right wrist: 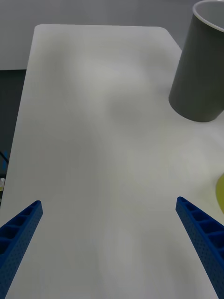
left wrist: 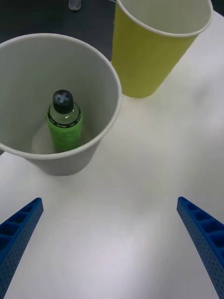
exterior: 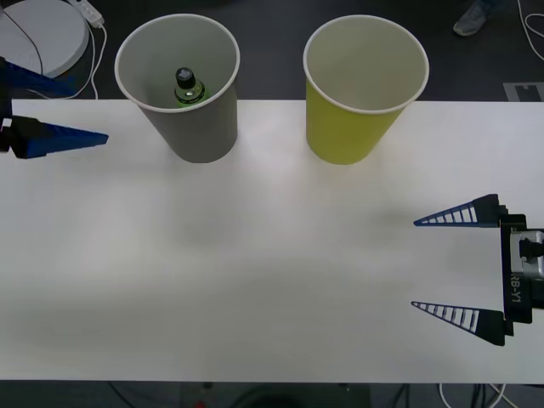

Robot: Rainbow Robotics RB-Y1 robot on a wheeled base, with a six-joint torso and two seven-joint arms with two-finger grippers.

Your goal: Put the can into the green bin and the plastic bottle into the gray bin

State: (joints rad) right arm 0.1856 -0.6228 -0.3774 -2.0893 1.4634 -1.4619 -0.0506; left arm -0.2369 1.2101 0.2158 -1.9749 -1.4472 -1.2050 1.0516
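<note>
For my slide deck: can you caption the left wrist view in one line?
Open left gripper above the table, facing the plastic bottle upright in the gray bin, green bin beside.

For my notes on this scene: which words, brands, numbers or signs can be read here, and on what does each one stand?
"RB-Y1": on the right gripper body, at the table's right edge.
White cross sign: on the plastic bottle cap, inside the gray bin.
Bottle label print: too small to read.
</note>
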